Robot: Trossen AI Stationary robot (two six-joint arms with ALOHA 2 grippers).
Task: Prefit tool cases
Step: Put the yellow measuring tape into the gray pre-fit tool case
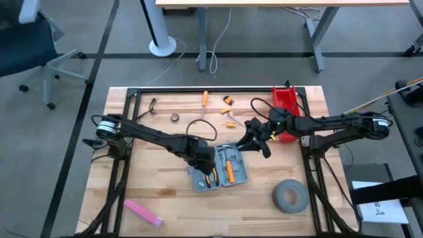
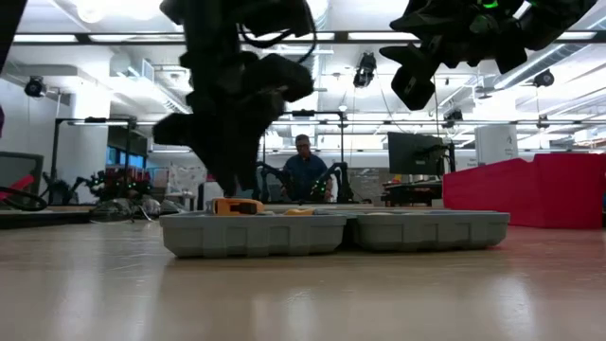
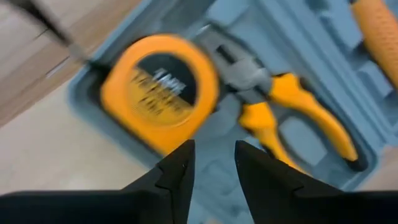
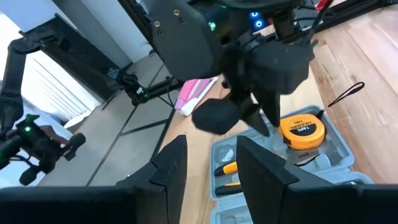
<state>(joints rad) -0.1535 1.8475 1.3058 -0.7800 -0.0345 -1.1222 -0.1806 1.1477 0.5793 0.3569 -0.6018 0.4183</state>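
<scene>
Nearest to my left gripper [image 3: 211, 165], whose fingers stand apart and hold nothing, I see the tape measure [image 3: 155, 87] and pliers [image 3: 292, 112] seated in the tool case [image 1: 220, 167], open at mid-table. Only the high view shows a screwdriver [image 1: 204, 104] unpacked. The right gripper [image 1: 254, 140] hovers beside, parted, empty.

A light wooden slatted table [image 1: 158, 192] is carrying an open blue-grey plastic tool case [image 1: 221, 173] near its middle. A grey tape roll [image 1: 290, 196], a pink flat bar [image 1: 143, 212], a red plastic bin [image 1: 285, 100] and an orange-handled screwdriver [image 1: 204, 104] are lying around it, well apart.
</scene>
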